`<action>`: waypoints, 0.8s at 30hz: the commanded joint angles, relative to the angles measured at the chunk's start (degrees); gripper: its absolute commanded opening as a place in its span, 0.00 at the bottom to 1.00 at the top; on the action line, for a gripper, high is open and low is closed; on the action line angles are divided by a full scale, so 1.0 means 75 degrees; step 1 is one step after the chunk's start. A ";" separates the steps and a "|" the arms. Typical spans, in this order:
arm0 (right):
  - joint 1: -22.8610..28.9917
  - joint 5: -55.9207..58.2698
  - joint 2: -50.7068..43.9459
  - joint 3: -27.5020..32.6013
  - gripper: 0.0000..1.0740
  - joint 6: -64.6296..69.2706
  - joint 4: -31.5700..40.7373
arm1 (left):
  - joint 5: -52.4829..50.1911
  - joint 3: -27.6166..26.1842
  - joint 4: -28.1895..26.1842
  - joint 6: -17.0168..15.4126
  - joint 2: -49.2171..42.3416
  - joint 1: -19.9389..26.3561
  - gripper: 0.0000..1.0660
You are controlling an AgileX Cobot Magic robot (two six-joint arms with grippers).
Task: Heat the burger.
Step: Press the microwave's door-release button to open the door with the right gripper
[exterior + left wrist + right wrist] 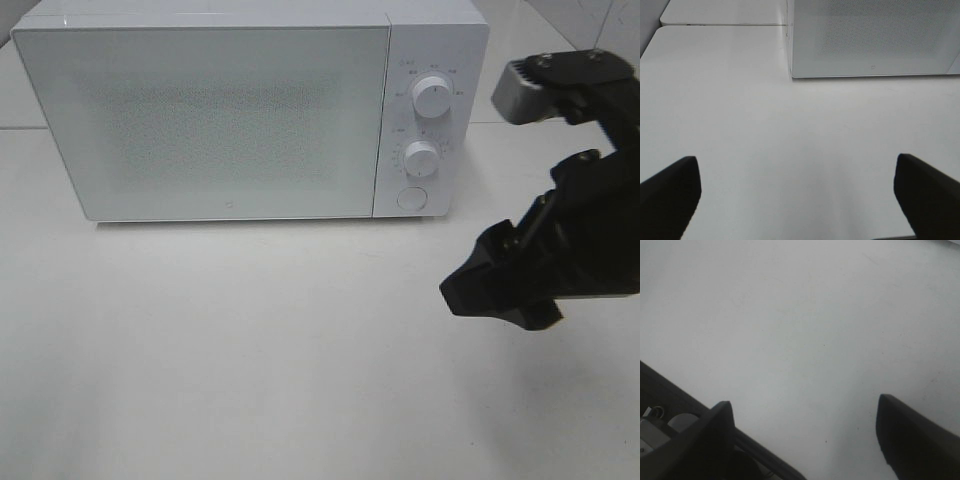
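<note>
Left gripper [797, 172]: jaws wide apart, nothing between them, only bare white table [250, 350] under the gap. Both black fingers [670, 192] sit low over the surface. Straight ahead of the fingertips, across a stretch of tabletop, is the white microwave [200, 120]. Its lower front corner lines up roughly with the middle of the gap.

Right gripper [805, 440]: also spread open and holding nothing, with plain table showing between its fingers [912, 440]. From the high camera it hangs above the table in front of the microwave, off to the control-panel side. Upper knob [432, 96], lower knob [421, 159] and round button [411, 198] are beyond it and towards the left arm's side, near but not touching.

Microwave door [210, 125] is shut (frosted, dotted panel, can't see through it).

Burger: can't tell where it is. No view shows it, and neither gripper has it.
</note>
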 commanded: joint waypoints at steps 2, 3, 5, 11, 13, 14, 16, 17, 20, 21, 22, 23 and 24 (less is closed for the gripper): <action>-0.0023 0.0718 -0.0825 -0.0061 0.71 -0.0015 -0.0038 | -0.0099 0.0023 -0.0061 -0.0008 -0.0130 -0.0023 0.92; -0.0023 0.1108 -0.1245 -0.0061 0.71 -0.0099 -0.0038 | -0.0099 0.0023 -0.0061 -0.0008 -0.0130 -0.0023 0.92; -0.0023 0.1268 -0.1474 -0.0061 0.71 -0.0130 -0.0038 | -0.0099 0.0023 -0.0061 -0.0008 -0.0130 -0.0023 0.92; -0.0023 0.1757 -0.2827 -0.0053 0.71 -0.0153 -0.0145 | -0.0099 0.0023 -0.0061 -0.0008 -0.0130 -0.0023 0.92; -0.0206 0.1917 -0.3499 -0.0053 0.71 -0.0153 -0.0222 | -0.0099 0.0023 -0.0061 -0.0008 -0.0130 -0.0023 0.92; -0.0206 0.1917 -0.3499 -0.0053 0.71 -0.0153 -0.0222 | -0.0099 0.0023 -0.0061 -0.0008 -0.0130 -0.0023 0.92; -0.0588 0.2063 -0.3858 -0.0053 0.71 -0.0153 -0.0229 | -0.0099 0.0023 -0.0061 -0.0008 -0.0130 -0.0023 0.92; -0.1039 0.2200 -0.4202 -0.0053 0.71 -0.0214 -0.0237 | -0.0099 0.0023 -0.0061 -0.0008 -0.0130 -0.0023 0.92; -0.1604 0.2330 -0.4759 -0.0053 0.71 -0.0359 -0.0244 | -0.0099 0.0023 -0.0061 -0.0008 -0.0130 -0.0023 0.92; -0.1688 0.2376 -0.4920 -0.0053 0.71 -0.0321 -0.0244 | -0.0099 0.0023 -0.0061 -0.0008 -0.0130 -0.0023 0.92; -0.1688 0.2376 -0.4920 -0.0053 0.71 -0.0321 -0.0244 | -0.0099 0.0023 -0.0061 -0.0008 -0.0130 -0.0023 0.92; -0.1765 0.2437 -0.5195 -0.0015 0.71 -0.0138 -0.0244 | -0.0099 0.0023 -0.0061 -0.0008 -0.0130 -0.0023 0.92; -0.1803 0.2437 -0.5325 0.0031 0.71 -0.0046 -0.0237 | -0.0099 0.0023 -0.0061 -0.0008 -0.0130 -0.0023 0.92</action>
